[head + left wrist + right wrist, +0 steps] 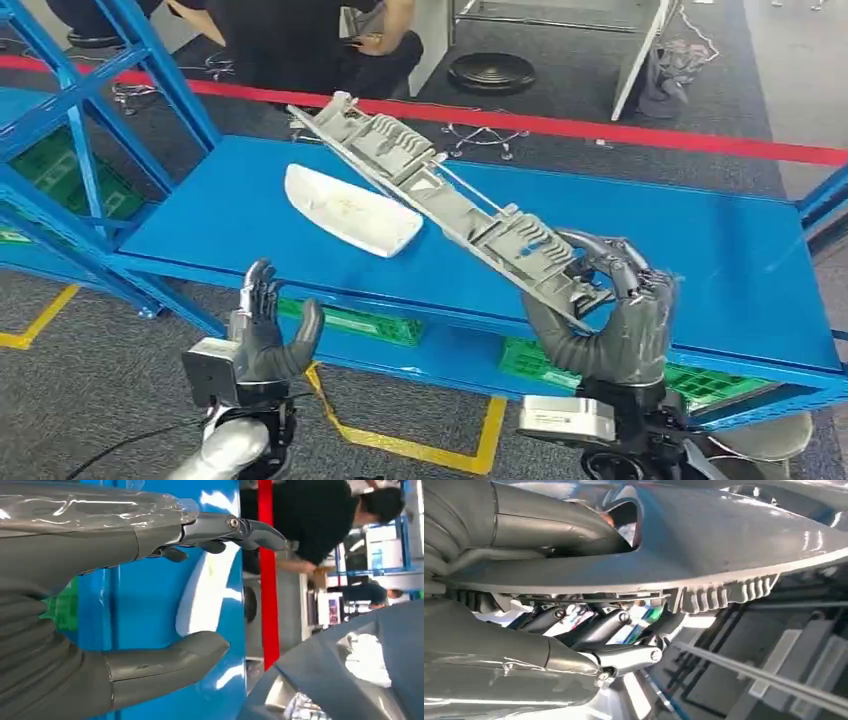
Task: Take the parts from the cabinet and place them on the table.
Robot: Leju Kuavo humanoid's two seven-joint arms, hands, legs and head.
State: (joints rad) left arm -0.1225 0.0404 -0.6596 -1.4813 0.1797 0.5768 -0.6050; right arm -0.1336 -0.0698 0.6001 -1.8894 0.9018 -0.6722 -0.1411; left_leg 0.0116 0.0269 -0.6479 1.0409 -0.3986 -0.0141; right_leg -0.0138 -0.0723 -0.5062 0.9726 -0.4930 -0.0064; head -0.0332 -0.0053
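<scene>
Here, a long grey part (455, 205) rides high over the blue desk (700, 240), held at one end only by the robot's right hand (610, 310).

Nearest the camera, the left hand (265, 330) hangs in front of the desk's near edge with fingers spread wide, holding nothing. The right hand wraps the part's lower end, thumb beneath and fingers (624, 657) curled over the ribbed edge, while the rest slants up and away unsupported. That long overhang is the likely trouble: the part could pivot or slip in the grip as it is lowered, or its far tip could come down on the white part (350, 210) already lying flat on the desk beneath it. Beyond the red barrier tape (650, 132), a seated person (300, 40) is close enough for a swinging tip to matter.
</scene>
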